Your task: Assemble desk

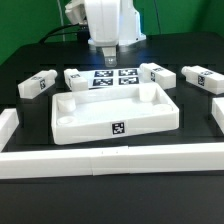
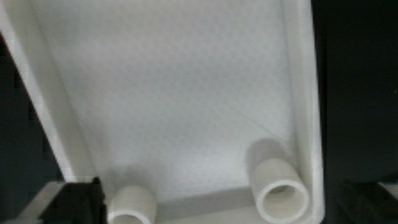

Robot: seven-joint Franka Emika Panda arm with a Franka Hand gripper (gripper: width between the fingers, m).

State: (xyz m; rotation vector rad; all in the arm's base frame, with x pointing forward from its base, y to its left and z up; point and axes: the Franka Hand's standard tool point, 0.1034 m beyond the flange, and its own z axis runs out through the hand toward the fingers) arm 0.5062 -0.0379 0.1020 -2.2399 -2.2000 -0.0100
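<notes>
Desk top [image 1: 115, 112] waits; gripper [image 1: 106, 60] hangs over it, jaws wide, empty. A crooked descent could clip its rim.

1 desk top [image 1: 85, 128] w/ 1 tag [image 1: 118, 127]; wrist view shows 2 of its round sockets: socket [image 2: 285, 192], socket [image 2: 128, 206]. 4 legs: leg [image 1: 35, 86], leg [image 1: 77, 78], leg [image 1: 155, 73], leg [image 1: 200, 79]. 1 marker board [image 1: 114, 78] w/ 4 tags. 3 border rails in sight: rail [image 1: 110, 160], rail [image 1: 8, 125], rail [image 1: 217, 115]
</notes>
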